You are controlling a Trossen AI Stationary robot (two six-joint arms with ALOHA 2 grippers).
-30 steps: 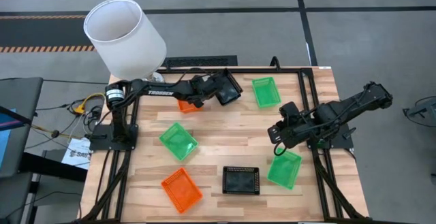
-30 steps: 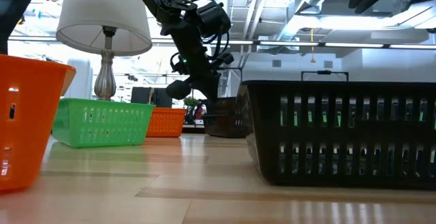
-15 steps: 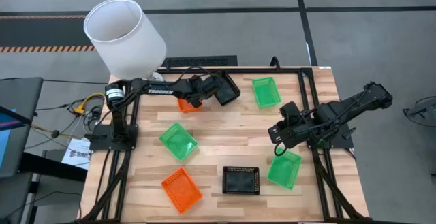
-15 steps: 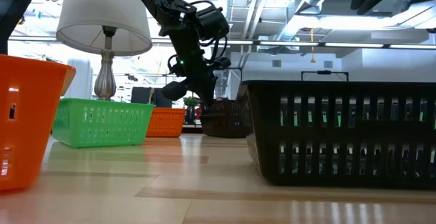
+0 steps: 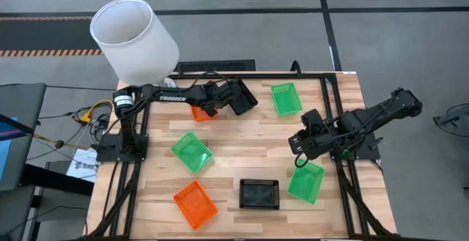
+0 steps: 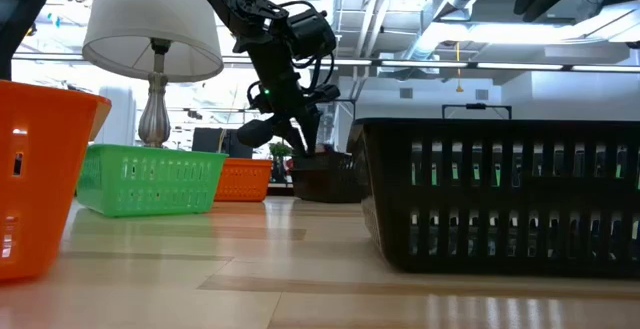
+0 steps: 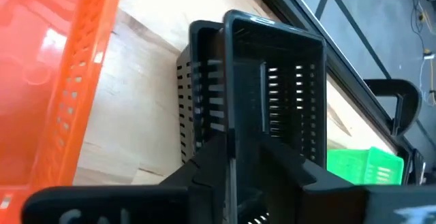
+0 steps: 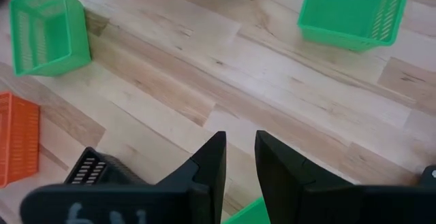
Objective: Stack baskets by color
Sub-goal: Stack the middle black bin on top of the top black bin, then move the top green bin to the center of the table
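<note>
Setting black basket [image 5: 244, 97] onto another at worktop [image 5: 242, 149] far left beside orange basket [image 5: 199, 113], left gripper [image 7: 235, 157] fingers narrow astride its wall; next likely releasing, lifting clear; right gripper [image 8: 238, 157] closed, idle right.

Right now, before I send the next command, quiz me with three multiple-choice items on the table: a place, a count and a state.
1. The left hand is at:
A. the black basket near the table's far edge
B. the front orange basket
C. the lampshade

2. Green baskets in the high view:
A. two
B. three
C. four

3. The right hand holds:
A. nothing
B. a green basket
C. a black basket

Key: 1 A, its wrist view fills with that black basket. 2 B, three lie apart on the wood. 3 A, table and baskets show past its empty fingers.
</note>
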